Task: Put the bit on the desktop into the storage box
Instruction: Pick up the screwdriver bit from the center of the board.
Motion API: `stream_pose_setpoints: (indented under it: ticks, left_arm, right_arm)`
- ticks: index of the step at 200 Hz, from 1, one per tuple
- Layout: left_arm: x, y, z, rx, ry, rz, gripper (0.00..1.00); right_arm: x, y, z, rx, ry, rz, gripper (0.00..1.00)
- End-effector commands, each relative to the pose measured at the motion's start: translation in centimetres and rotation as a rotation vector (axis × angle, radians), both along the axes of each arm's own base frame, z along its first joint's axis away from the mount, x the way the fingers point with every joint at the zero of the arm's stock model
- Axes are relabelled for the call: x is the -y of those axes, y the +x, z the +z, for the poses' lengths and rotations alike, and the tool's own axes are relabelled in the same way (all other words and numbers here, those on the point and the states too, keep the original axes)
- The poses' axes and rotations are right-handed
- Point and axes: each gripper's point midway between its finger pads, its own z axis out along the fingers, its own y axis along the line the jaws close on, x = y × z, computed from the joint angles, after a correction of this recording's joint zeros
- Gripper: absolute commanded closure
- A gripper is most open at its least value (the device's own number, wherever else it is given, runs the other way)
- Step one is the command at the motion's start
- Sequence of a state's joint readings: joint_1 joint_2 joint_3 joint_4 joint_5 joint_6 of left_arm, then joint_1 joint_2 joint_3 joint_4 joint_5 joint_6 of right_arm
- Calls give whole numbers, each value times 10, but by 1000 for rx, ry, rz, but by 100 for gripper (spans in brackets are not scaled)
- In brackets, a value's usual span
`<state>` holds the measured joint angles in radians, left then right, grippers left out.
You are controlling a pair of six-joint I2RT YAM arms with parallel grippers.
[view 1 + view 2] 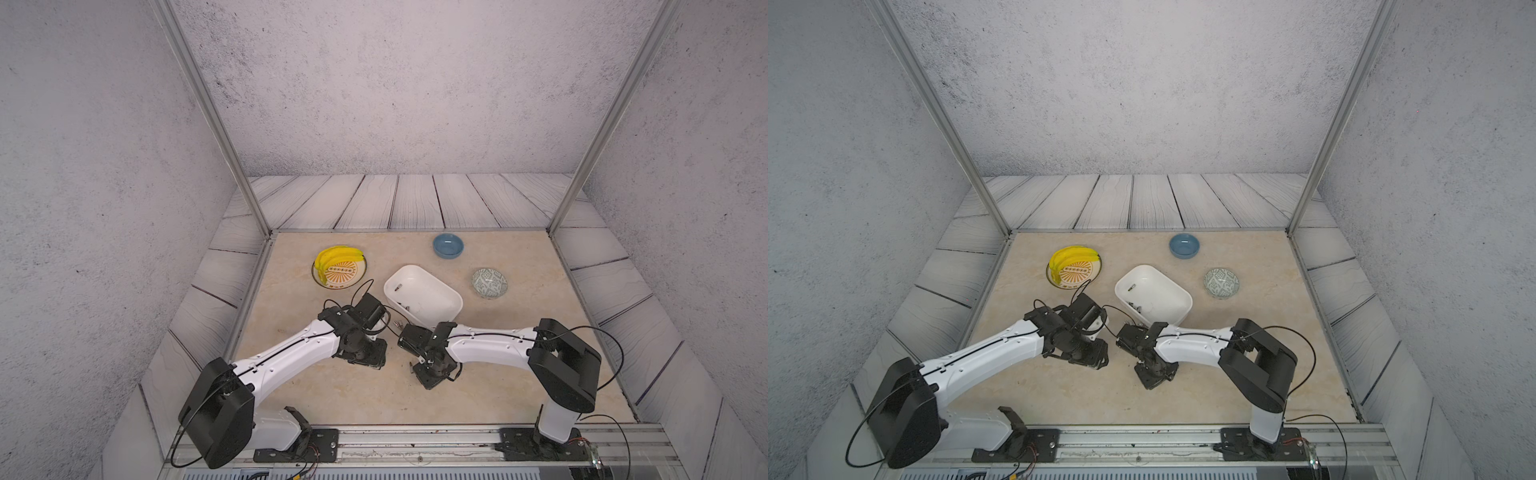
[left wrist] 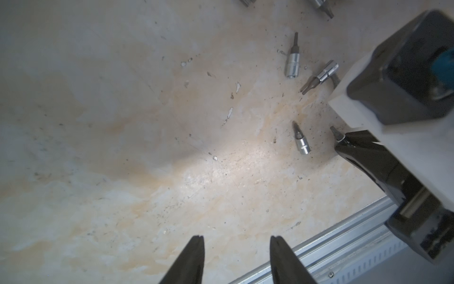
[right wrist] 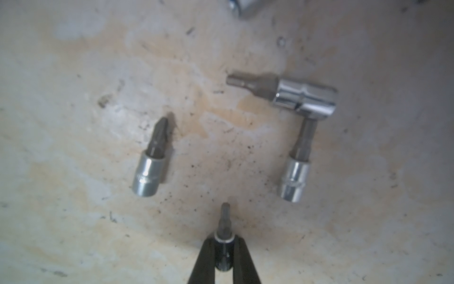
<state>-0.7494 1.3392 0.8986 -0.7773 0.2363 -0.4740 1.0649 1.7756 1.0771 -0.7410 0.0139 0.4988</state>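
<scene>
Chrome is gleaming on the round collar of the small socket bit point(image 3: 223, 235), and a slim dark hex tip is sticking out ahead of it. The right gripper point(image 3: 224, 248) is pinching this bit by its base between narrow black fingers point(image 3: 204, 260), low over the flat beige, marble-patterned desktop point(image 3: 73, 127); whether the tip is touching the surface I cannot tell.

Three loose bits are lying close by: a cross-tipped one point(image 3: 151, 162) to one side, and two hex ones point(image 3: 302, 94) point(image 3: 296, 175) meeting at a right angle. The left gripper point(image 2: 237, 248) is hovering with its jaws partway apart and nothing between them, over bare, scuffed desktop close to the ribbed aluminium rail point(image 2: 344, 236) that is running along the near edge.

In both top views the white shallow storage box point(image 1: 434, 291) point(image 1: 1160, 286), smooth plastic with rounded corners, is sitting just beyond the two wrists, with several bits point(image 1: 405, 307) lying inside. Open desktop is stretching left of it and along the near strip. A small blue glazed bowl point(image 1: 448, 245) is standing farther back, a grey-green patterned bowl point(image 1: 489, 283) right of the storage box, and a round patterned plate point(image 1: 343, 274) carrying yellow bananas point(image 1: 332, 255) at far left. Grey wood-plank-print panels point(image 1: 374, 203) are bordering the desktop.
</scene>
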Motion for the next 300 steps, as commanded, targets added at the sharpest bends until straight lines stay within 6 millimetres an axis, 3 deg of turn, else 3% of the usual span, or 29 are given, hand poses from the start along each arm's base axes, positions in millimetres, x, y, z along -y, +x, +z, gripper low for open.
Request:
stream_pose_setpoints:
  ticks: [1, 24, 69, 96, 125, 159, 196, 225, 275, 300]
  left_arm:
    - [10, -5, -6, -11, -1, -1, 51]
    - [18, -9, -13, -17, 3, -9, 50]
    - [26, -10, -23, -17, 17, -10, 49]
    - [29, -8, -25, -9, 9, 5, 49]
    - [34, -5, -31, -11, 9, 24, 49]
    - [40, 0, -44, -3, 56, 42, 49]
    - [54, 2, -59, -12, 100, 26, 49]
    - [65, 7, -62, -9, 108, 20, 50]
    - [84, 14, -47, 9, 66, 7, 50]
    - [91, 15, -53, -10, 79, -5, 50]
  right_arm:
    - [4, 2, -1, 27, -16, -11, 100]
    - [9, 10, 18, 49, 11, -30, 100]
    - [38, 36, 63, 118, 30, -84, 100]
    - [59, 65, 92, 176, 65, -148, 100]
    - [65, 106, 114, 214, 111, -183, 100]
    - [70, 150, 125, 194, 156, -222, 100]
    - [69, 180, 131, 169, 192, -237, 100]
    - [71, 185, 132, 168, 202, -249, 100]
    - [80, 183, 128, 166, 189, -256, 100]
    - [80, 183, 130, 169, 193, -256, 100]
